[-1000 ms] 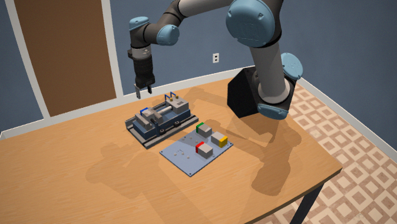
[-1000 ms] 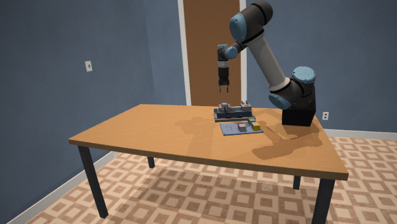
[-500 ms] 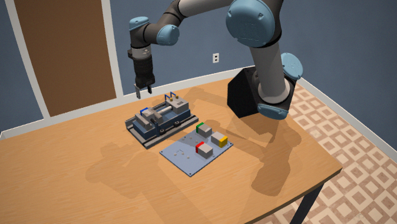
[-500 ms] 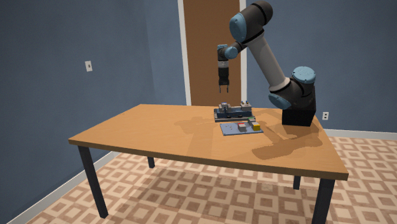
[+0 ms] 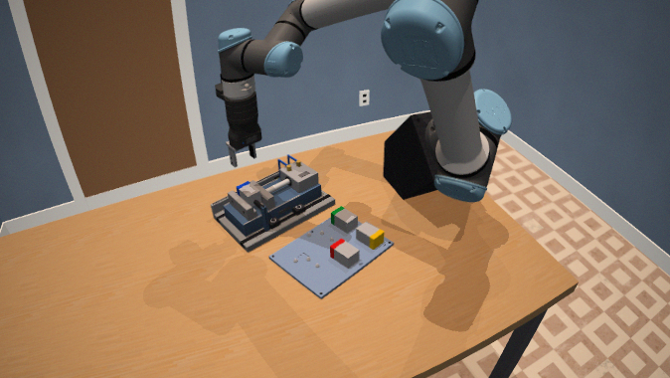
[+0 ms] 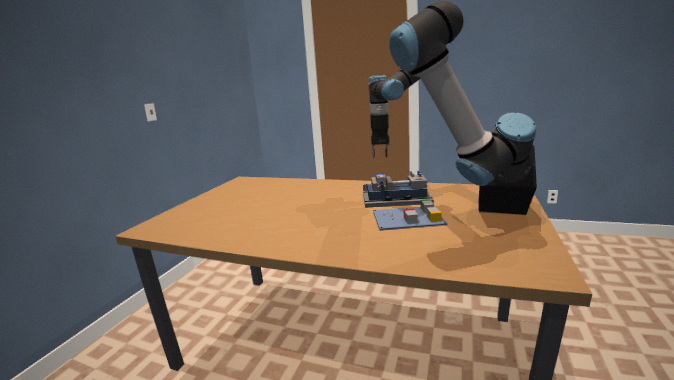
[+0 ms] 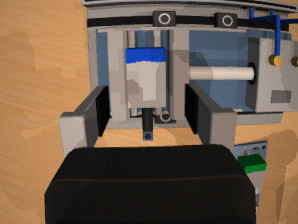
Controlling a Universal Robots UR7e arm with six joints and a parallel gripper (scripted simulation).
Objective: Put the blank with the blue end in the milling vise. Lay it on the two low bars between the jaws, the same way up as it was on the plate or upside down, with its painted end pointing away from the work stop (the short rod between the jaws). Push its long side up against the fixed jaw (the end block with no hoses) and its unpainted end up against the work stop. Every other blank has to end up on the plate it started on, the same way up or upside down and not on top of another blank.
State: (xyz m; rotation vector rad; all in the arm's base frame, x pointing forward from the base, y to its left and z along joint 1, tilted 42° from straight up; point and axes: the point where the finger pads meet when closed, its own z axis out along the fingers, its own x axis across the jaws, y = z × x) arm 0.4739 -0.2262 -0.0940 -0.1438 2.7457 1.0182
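Observation:
The blank with the blue end (image 7: 145, 78) lies in the milling vise (image 5: 272, 199) between the jaws, lengthwise along the fixed jaw (image 7: 116, 76). Its blue end points away from the work stop (image 7: 148, 124), and its grey end is at the stop. It also shows in the top view (image 5: 251, 190). My gripper (image 5: 242, 151) hangs well above the vise, open and empty. In the wrist view both fingers frame the blank from high up. The exterior view shows the gripper (image 6: 380, 151) above the vise (image 6: 396, 190).
A grey plate (image 5: 328, 251) in front of the vise holds the green-ended blank (image 5: 344, 219), the yellow-ended blank (image 5: 370, 235) and the red-ended blank (image 5: 344, 251), each apart from the others. The vise's hose end (image 5: 298, 171) faces the black robot base (image 5: 413, 159).

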